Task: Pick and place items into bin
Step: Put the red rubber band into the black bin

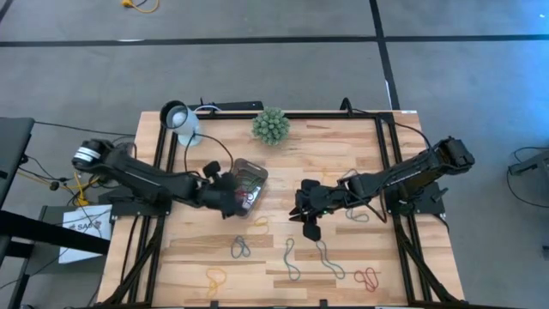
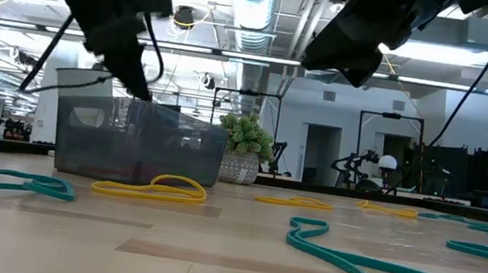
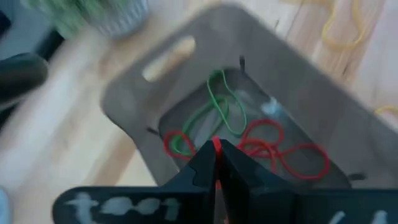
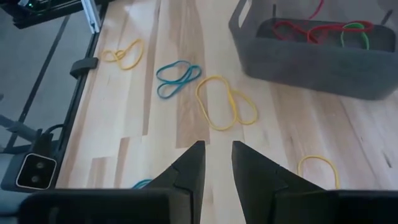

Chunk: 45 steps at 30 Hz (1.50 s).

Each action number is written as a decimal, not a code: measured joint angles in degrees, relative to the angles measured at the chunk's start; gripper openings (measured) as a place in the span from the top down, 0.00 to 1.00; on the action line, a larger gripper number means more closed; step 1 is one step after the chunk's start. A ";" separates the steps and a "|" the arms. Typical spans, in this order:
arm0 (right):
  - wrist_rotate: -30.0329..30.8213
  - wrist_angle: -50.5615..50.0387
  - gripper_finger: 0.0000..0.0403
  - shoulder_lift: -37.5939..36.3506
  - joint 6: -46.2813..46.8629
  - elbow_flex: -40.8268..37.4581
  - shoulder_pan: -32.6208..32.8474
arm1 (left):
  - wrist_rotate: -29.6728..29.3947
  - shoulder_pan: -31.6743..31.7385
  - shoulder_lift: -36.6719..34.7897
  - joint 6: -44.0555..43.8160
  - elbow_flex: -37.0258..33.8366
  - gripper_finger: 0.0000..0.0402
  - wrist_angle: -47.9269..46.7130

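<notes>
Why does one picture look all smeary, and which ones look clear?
Left wrist view: smeared by motion blur, so the bin and the plant at the edge look soft, though the red and green loops inside still show. Right wrist view: sharp. Low view: bright ceiling lights, arms dark against them.

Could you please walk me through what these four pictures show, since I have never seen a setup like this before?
These are two robot arms at a wooden table. One camera looks straight down, one sits at table height, and one rides on each wrist.

The left gripper is shut on a red loop above the dark bin, which already holds red and green loops. The right gripper is open, holds nothing, and hangs above the table beside the bin.

More rubber loops lie scattered on the wood, such as a yellow loop and a teal loop. A small spiky plant and a white lamp head stand along the far edge.
</notes>
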 joint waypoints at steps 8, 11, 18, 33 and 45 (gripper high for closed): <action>0.34 -0.39 0.81 0.27 -0.39 0.00 -1.28 | 7.42 1.85 5.92 3.58 -0.02 1.00 1.56; 0.25 -1.07 0.81 1.06 0.79 -0.09 -1.25 | 7.29 2.35 6.01 3.89 -0.02 1.00 2.00; 0.06 -0.65 0.81 5.23 1.38 0.07 -1.26 | 11.65 3.72 5.97 4.85 -0.02 0.97 3.55; -5.93 -25.02 0.81 0.44 26.07 0.07 9.64 | 12.97 4.81 5.95 6.49 -0.02 0.76 3.86; -11.74 -33.87 0.81 0.35 60.27 0.02 29.49 | 10.15 4.79 5.93 6.49 -0.02 0.75 3.96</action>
